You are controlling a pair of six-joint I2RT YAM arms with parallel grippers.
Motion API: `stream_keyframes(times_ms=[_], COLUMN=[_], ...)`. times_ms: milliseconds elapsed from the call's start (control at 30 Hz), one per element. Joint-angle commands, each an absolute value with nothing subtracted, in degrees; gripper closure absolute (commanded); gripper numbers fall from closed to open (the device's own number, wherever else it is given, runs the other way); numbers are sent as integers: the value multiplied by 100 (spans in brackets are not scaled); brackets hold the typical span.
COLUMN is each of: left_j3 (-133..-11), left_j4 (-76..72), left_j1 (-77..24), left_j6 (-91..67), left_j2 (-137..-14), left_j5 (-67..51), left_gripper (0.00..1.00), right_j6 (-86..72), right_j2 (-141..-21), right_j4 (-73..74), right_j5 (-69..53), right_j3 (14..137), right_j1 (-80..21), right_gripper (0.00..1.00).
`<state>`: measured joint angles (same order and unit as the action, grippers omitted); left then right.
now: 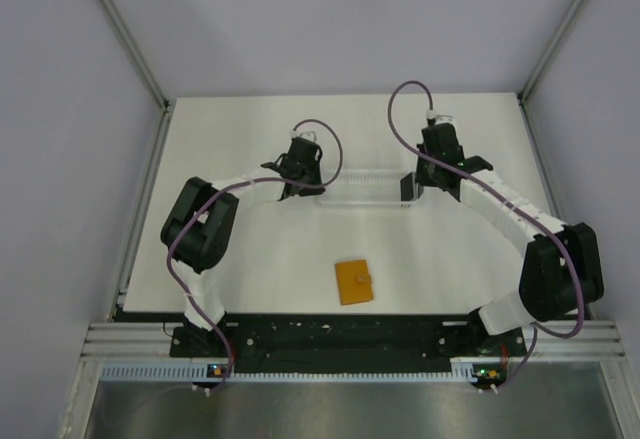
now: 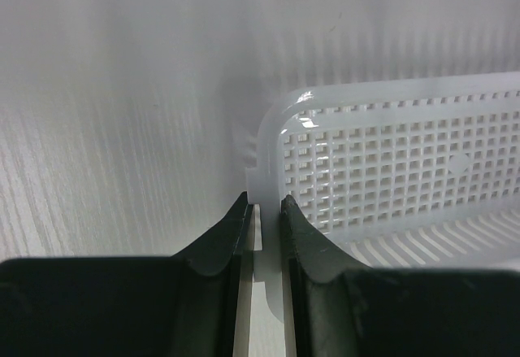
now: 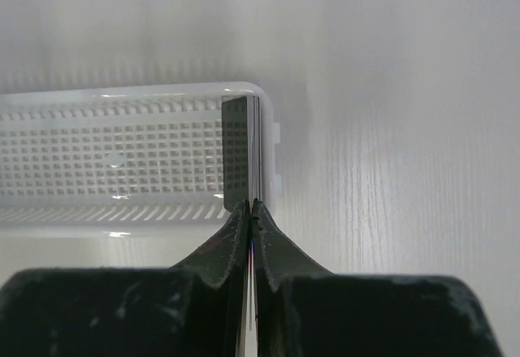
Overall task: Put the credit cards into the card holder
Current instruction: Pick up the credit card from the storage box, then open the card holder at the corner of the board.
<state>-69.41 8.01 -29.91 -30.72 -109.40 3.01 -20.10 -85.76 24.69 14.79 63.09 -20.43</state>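
The right gripper is pinching the credit cards just ahead of its tips; the left gripper is clamping the tray wall (steadying it), so lifting straight up seems wisest.

Left arm: elbow folded out to its own side, forearm reaching forward and inward, wrist pitched down toward the surface. Left jaws narrowed, with fingers on either face of the white tray's end wall, the wall pinched between the tips.

Right arm: elbow out wide, forearm angled inward, wrist down. Right jaws closed flat on the credit cards, which stand edge-on and run ahead of the tips. Only the thin stack lies between the fingers.
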Motion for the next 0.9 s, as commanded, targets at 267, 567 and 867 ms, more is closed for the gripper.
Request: stream_keyframes(times_ms=[267, 567, 867], left_j3=[-6812, -6602, -4441], left_j4=[844, 1072, 546], left_j1=[-2909, -2918, -3558], left_j6=[-3032, -3094, -3673], left_j2=[-10565, -9564, -7736], left_j5=[88, -237, -334], left_gripper=[34, 14, 58], right_j6=[-2363, -2892, -3550], right_j2=[-7506, -6751, -5960], right_j4=[1285, 703, 545], right_j5=[-595, -1116, -1020], right_j3=[5591, 4597, 3420], right_j1=[-1978, -2425, -3391], right_gripper=[100, 100, 100])
